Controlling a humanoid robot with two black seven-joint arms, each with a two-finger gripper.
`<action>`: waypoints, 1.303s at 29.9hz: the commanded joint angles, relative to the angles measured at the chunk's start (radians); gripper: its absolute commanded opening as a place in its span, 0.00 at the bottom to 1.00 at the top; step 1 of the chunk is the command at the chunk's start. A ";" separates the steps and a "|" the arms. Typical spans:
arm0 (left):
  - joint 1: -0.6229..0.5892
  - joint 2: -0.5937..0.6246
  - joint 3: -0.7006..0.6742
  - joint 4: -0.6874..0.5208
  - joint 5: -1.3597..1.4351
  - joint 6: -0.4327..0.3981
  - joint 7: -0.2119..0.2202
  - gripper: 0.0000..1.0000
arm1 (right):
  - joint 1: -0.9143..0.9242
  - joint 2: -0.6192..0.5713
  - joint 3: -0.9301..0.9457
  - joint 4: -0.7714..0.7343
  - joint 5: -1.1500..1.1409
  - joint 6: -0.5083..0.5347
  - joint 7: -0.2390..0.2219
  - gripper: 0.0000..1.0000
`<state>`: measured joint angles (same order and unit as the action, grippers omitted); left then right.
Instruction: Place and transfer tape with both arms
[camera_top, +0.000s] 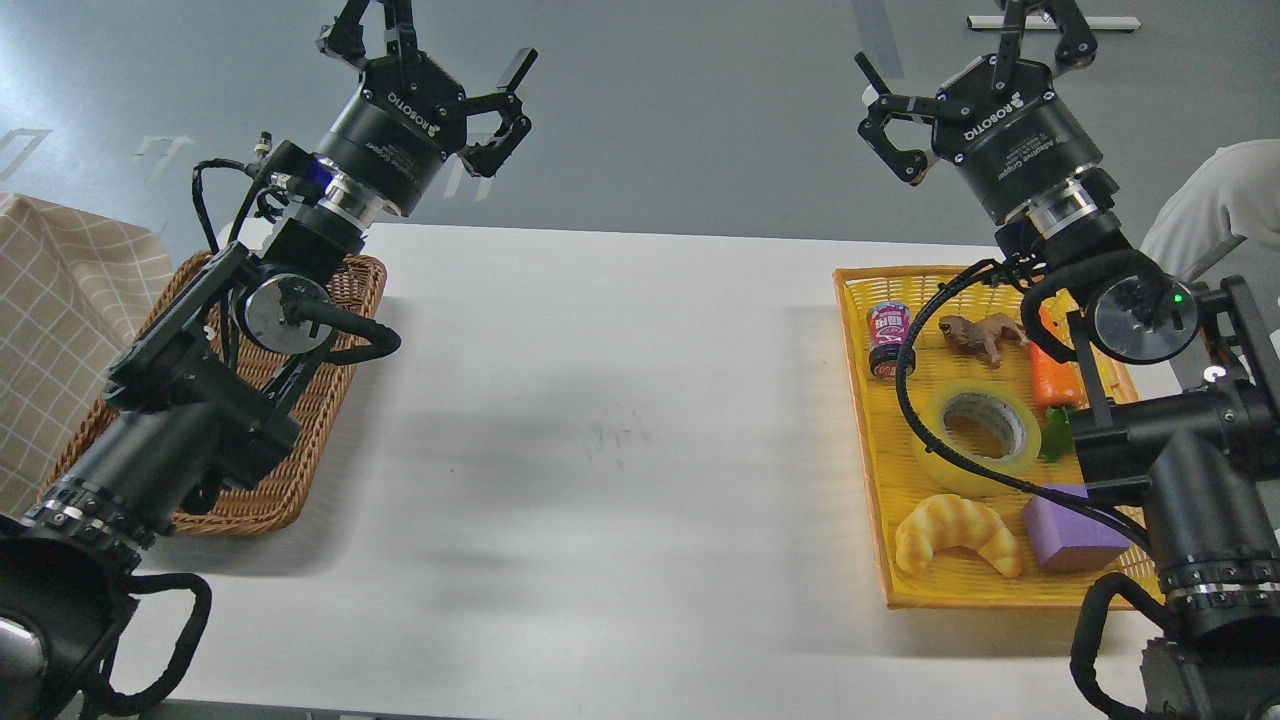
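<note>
With both sets of fingers spread and empty, bring your right gripper (960, 70) down onto the tape (977, 437), lying flat in the yellow tray (860, 400) between carrot (1055, 378) and croissant (958, 534), pinching its wall through the core.

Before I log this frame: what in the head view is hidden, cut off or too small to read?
- Wicker basket: the left arm covers most of its inside.
- Carrot: the right arm crosses it.
- Purple block: the right arm hides its right end.
- Small can: label too small to read.
- Right gripper: upper fingers cut by the top edge.
</note>
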<state>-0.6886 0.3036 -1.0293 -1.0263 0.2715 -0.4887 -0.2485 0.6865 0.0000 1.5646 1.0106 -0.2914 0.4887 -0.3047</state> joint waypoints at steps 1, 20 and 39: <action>0.000 -0.003 0.000 0.000 0.000 0.000 0.002 0.98 | -0.001 0.000 0.000 -0.001 0.000 0.000 -0.005 1.00; 0.000 -0.021 0.000 -0.001 0.000 0.000 0.003 0.98 | -0.005 0.000 -0.001 0.000 -0.006 0.000 -0.005 1.00; 0.004 -0.026 0.000 -0.001 0.002 0.000 0.008 0.98 | 0.005 -0.245 -0.264 0.077 -0.060 0.000 -0.005 1.00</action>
<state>-0.6887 0.2800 -1.0293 -1.0279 0.2715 -0.4887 -0.2394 0.6917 -0.1757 1.3611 1.0574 -0.3237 0.4887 -0.3099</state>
